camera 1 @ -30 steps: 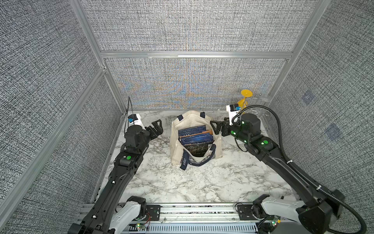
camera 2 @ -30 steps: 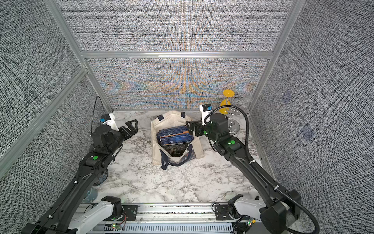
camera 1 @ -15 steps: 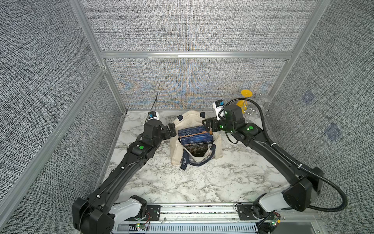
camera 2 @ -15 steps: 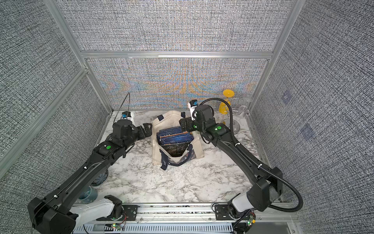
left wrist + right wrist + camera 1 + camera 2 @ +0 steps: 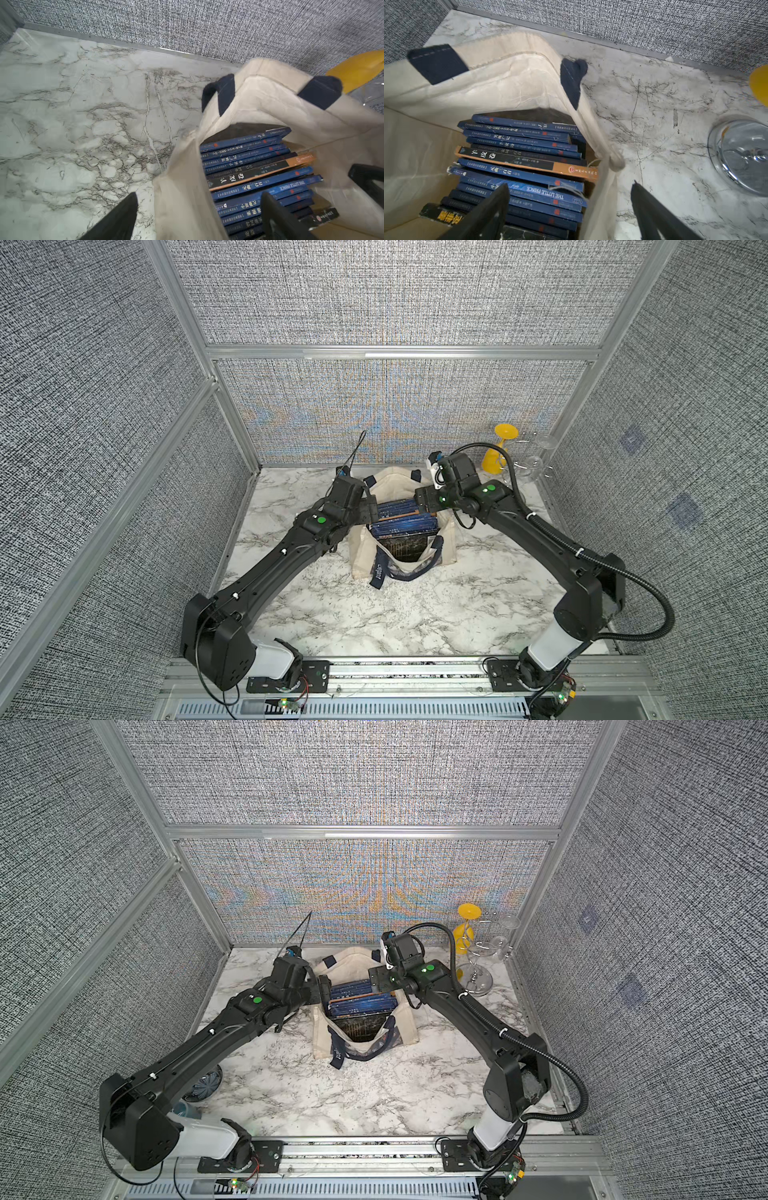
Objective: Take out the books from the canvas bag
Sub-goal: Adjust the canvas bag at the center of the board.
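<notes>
Both top views look steeply down from above the arm bases over the whole table [image 5: 374, 614]; both wrist cameras sit close above the canvas bag [image 5: 259, 104], sharing the books [image 5: 517, 174].

Blk arms [image 5: 291, 560], green LEDs [image 5: 320, 520], white bases [image 5: 272, 659].

Canvas bag [image 5: 360, 556] mouth open; books [image 5: 401, 518] reachable from above; walls flank.

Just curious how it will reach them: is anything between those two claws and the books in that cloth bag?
Only the side walls of the canvas bag. The left gripper and the right gripper each straddle a wall, jaws open: one finger inside over the books, one outside. Nothing visible covers the books.
</notes>
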`<action>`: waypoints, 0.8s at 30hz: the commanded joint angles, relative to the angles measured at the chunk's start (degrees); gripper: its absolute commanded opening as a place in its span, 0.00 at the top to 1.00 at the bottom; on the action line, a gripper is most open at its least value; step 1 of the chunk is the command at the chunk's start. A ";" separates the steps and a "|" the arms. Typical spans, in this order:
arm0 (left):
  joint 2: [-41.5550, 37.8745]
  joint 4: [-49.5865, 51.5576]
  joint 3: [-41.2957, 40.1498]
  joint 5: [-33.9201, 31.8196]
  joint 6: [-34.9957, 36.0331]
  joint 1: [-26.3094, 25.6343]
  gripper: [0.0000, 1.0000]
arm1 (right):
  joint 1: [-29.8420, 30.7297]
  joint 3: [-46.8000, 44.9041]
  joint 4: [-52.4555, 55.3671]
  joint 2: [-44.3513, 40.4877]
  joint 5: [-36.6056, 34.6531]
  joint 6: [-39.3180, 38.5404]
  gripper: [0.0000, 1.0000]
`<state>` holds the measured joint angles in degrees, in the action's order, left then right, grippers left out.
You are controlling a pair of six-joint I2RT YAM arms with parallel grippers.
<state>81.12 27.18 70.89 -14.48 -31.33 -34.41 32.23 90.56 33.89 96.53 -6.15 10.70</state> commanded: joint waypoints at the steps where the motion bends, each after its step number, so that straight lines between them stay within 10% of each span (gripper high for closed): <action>1: 1.12 2.16 0.11 -2.47 0.99 -0.21 0.18 | -0.01 0.49 2.01 0.94 -1.64 0.33 0.08; 10: 1.18 0.30 -3.62 -2.26 1.05 -0.30 0.51 | -0.06 -0.91 2.64 3.35 -3.06 0.73 0.21; 17: 0.89 -0.37 -4.17 -1.10 1.44 -0.22 0.98 | -0.24 -2.22 2.81 3.34 -2.77 0.65 0.57; 24: 0.22 -0.68 -5.26 -0.36 0.85 -0.22 1.00 | -0.33 -2.97 2.75 2.43 -1.62 1.55 0.87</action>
<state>81.82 26.57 66.24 -15.18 -30.28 -34.76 31.88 87.55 35.35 99.22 -8.69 11.49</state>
